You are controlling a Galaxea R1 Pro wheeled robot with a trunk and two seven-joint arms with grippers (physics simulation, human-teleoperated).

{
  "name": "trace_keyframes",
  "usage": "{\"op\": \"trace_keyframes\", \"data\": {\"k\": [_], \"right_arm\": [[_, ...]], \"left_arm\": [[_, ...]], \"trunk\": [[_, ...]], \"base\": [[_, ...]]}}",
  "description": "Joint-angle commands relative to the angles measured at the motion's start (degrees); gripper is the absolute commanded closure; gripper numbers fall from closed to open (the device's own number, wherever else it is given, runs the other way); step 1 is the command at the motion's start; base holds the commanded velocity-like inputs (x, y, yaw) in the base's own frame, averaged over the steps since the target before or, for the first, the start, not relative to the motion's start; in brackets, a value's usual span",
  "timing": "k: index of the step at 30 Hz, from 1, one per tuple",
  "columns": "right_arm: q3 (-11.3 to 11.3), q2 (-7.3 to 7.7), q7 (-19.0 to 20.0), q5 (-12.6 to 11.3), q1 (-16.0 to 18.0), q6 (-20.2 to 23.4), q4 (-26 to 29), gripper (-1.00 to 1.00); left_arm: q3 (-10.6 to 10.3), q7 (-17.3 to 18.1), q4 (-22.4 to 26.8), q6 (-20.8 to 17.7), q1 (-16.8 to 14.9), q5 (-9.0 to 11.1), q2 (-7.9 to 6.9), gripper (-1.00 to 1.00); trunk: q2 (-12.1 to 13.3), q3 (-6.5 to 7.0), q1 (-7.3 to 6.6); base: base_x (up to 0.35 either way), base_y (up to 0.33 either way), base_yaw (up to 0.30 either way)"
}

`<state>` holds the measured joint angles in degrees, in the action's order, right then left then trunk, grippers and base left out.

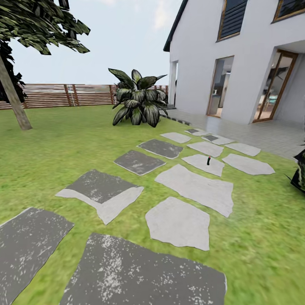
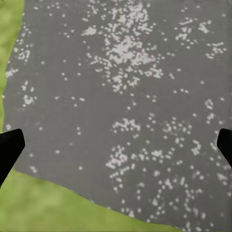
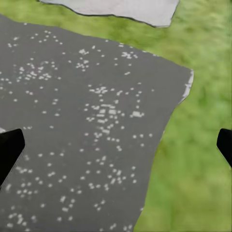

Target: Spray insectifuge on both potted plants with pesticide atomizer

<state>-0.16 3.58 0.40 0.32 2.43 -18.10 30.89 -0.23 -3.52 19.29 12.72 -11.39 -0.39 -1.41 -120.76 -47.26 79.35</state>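
so the lawn (image 1: 55, 144) takes up most of what i see from my head, with the white house (image 1: 237, 59) along its far right edge and the brown fence (image 1: 63, 95) closing its far side. stepping stones (image 1: 192, 188) run from the near edge of the lawn up toward the house. at the far end of that run stands a big broad-leaved plant (image 1: 137, 103); another dark leafy clump (image 1: 300, 173) pokes in at the right edge of the lawn, too cut off to name.

smallest of all is the spray bottle (image 1: 208, 160), upright near the middle of a pale stone (image 1: 203, 164) well up the run. it is too small to read any detail.

my left gripper (image 2: 116, 145) hangs over a dark speckled stone (image 2: 121, 96), jaws spread wide and holding nothing. my right gripper (image 3: 116, 145) is the same, wide apart over that same dark stone (image 3: 82, 130) at its grass edge.

i judge the bottle light, stiff and a bit slick, easy to tip. i'd take it around the body below the trigger head.
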Motion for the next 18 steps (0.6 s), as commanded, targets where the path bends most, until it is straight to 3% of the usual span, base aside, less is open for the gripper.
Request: {"op": "trace_keyframes", "data": {"k": [1, 12, 18], "right_arm": [[-0.02, 0.01, 0.04, 0.03, 0.03, -0.18, -0.02, -1.0], [-0.04, 0.02, -0.04, -0.05, 0.03, -0.18, 0.05, -1.0], [-0.02, 0.02, -0.05, -0.06, 0.03, -0.18, 0.05, -1.0]], "left_arm": [[-0.03, -0.17, -0.04, 0.19, -0.03, -0.05, 0.0, -1.0], [-0.03, -0.17, -0.04, 0.18, -0.03, 0.0, 0.0, -1.0], [-0.01, -0.17, -0.04, 0.13, -0.03, 0.03, 0.0, -1.0]], "trunk": [[-0.02, -0.05, 0.03], [-0.02, -0.05, 0.03], [-0.02, -0.05, 0.03]], "base": [[0.338, 0.0, 0.0], [0.338, 0.0, 0.0], [0.323, 0.118, -0.002]]}}
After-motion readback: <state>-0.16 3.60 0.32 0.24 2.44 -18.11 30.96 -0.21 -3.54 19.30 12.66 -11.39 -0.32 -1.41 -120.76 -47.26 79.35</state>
